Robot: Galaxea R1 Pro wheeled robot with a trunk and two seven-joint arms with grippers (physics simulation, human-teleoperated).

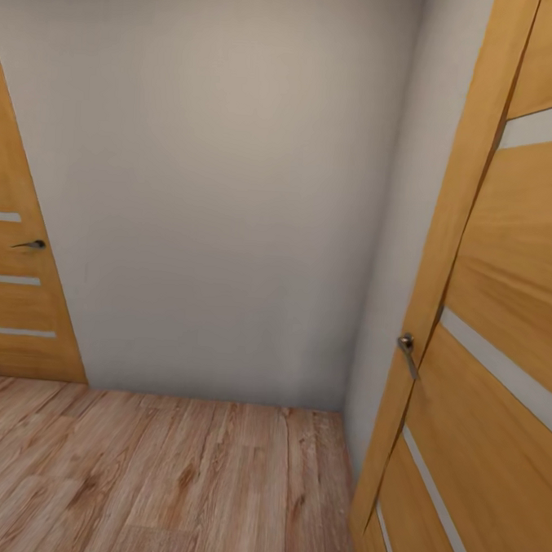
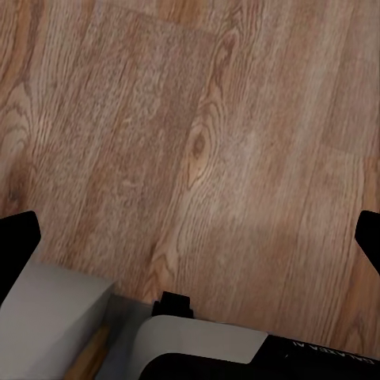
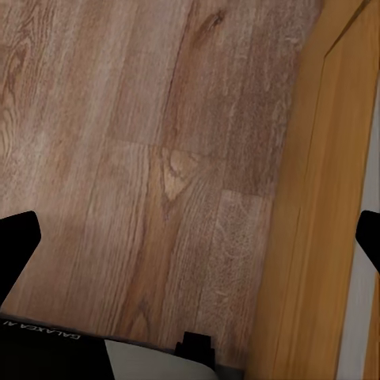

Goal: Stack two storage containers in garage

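Robot faces a plain grey wall (image 1: 233,183) in a corner with light wood plank floor (image 1: 150,472). Wooden door (image 1: 501,339) close on the right with a metal handle (image 1: 406,346), another door (image 1: 18,293) at far left. Left gripper (image 2: 194,241) spread wide, nothing between the fingers, over floor planks. Right gripper (image 3: 194,241) likewise spread and empty, just beside the right door's edge. The bins aren't in sight here
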